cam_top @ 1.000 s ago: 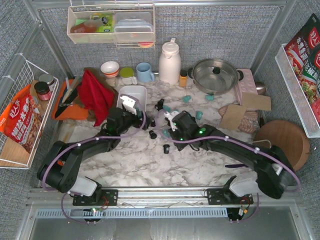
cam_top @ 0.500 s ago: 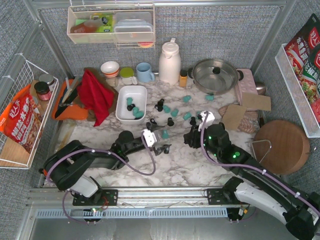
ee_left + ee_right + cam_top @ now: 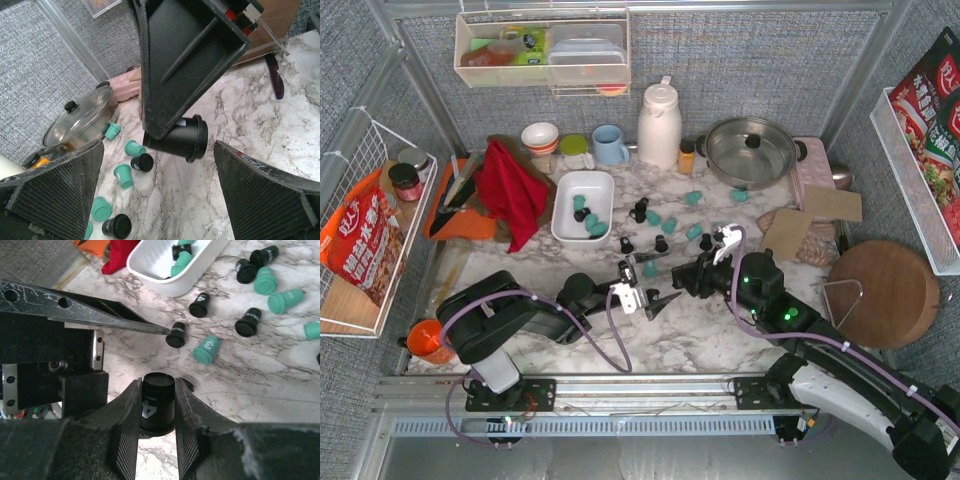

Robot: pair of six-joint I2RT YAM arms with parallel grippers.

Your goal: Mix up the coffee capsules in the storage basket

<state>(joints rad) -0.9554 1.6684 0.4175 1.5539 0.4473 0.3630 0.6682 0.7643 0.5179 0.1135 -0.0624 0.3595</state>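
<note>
The white storage basket (image 3: 565,215) stands left of centre with a few teal and black capsules (image 3: 588,222) in it; its near wall shows in the right wrist view (image 3: 165,285). Several more teal and black capsules (image 3: 666,222) lie loose on the marble to its right (image 3: 206,349) (image 3: 124,176). My right gripper (image 3: 684,279) (image 3: 157,405) is shut on a black capsule (image 3: 158,390) marked 4, held well above the table. My left gripper (image 3: 654,281) (image 3: 157,150) is wide open, its fingers on either side of that held capsule (image 3: 186,141) without touching it.
A red cloth (image 3: 510,190), cups, a white thermos (image 3: 659,125), a small orange jar (image 3: 687,157) with a black lid and a lidded pan (image 3: 751,150) line the back. Cardboard pieces (image 3: 788,232) and a round wooden board (image 3: 883,290) lie right. An orange object (image 3: 424,339) sits by the left arm's base.
My right gripper has risen with the black capsule. The left gripper has moved over and turned toward it. An orange object now shows near the left arm's base.
</note>
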